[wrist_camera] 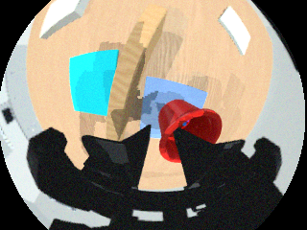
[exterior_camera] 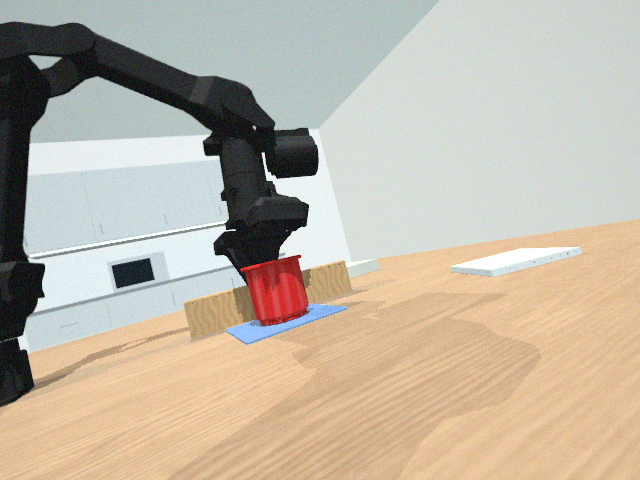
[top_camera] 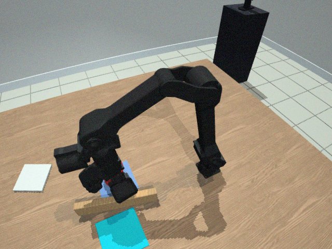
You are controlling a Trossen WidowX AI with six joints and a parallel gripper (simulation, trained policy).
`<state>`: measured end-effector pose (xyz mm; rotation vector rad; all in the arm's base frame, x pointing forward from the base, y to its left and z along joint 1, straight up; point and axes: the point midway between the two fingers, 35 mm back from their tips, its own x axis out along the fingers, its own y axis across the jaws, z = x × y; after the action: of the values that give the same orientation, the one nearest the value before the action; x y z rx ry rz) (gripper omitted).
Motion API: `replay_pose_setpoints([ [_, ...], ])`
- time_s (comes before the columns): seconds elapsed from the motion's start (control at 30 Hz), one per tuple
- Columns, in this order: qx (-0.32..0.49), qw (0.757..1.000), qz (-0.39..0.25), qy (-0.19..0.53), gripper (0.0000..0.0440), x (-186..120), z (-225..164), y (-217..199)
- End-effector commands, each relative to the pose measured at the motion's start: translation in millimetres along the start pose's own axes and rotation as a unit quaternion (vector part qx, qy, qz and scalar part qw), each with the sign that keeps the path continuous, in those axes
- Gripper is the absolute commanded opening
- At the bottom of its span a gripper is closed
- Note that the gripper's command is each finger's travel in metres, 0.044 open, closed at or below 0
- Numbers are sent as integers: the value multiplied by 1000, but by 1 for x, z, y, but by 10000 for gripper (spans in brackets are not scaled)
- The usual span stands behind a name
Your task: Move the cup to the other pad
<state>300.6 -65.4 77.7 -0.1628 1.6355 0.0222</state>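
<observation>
Black fingers of the end effector (top_camera: 112,180) (exterior_camera: 258,269) (wrist_camera: 163,128) stand partly apart, pointing down at the red cup (top_camera: 107,182) (exterior_camera: 279,293) (wrist_camera: 172,114), with nothing clamped between them. In the wrist view one fingertip overlaps the cup's rim and the other lies to its left; whether either touches the cup, I cannot tell. The cup stands upright on the blue pad (top_camera: 129,173) (exterior_camera: 238,331) (wrist_camera: 155,93), and a bit of blue shows inside its mouth. Much of the cup is hidden from the top view.

Just beside the blue pad, a wooden bar (top_camera: 146,195) (exterior_camera: 214,313) (wrist_camera: 130,79) lies along the counter (top_camera: 254,161) (exterior_camera: 413,413) (wrist_camera: 201,48). Across the bar is the cyan pad (top_camera: 122,227) (wrist_camera: 93,83), on the near side in the top view and crossed by shadow. A white slab (top_camera: 33,178) (exterior_camera: 516,261) (wrist_camera: 235,31) lies well apart from the cup, at the left in the top view and the right in the exterior one. A second pale slab (exterior_camera: 363,267) (wrist_camera: 61,15) sits beyond the bar in the exterior view.

The black arm (top_camera: 134,104) (exterior_camera: 144,72) arches over the counter. Behind it, a tall black block (top_camera: 238,42) stands on the tiled floor, far right in the top view.
</observation>
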Motion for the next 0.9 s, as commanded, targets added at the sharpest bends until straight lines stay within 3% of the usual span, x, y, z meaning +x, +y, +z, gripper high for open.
replay_pose_setpoints([
  [0.0,-21,1000,8,5,155,15,-1,0],
  [0.23,-71,997,10,7,0,27,-2,-2],
  [0.87,-145,989,3,-29,1,-11,16,-2],
])
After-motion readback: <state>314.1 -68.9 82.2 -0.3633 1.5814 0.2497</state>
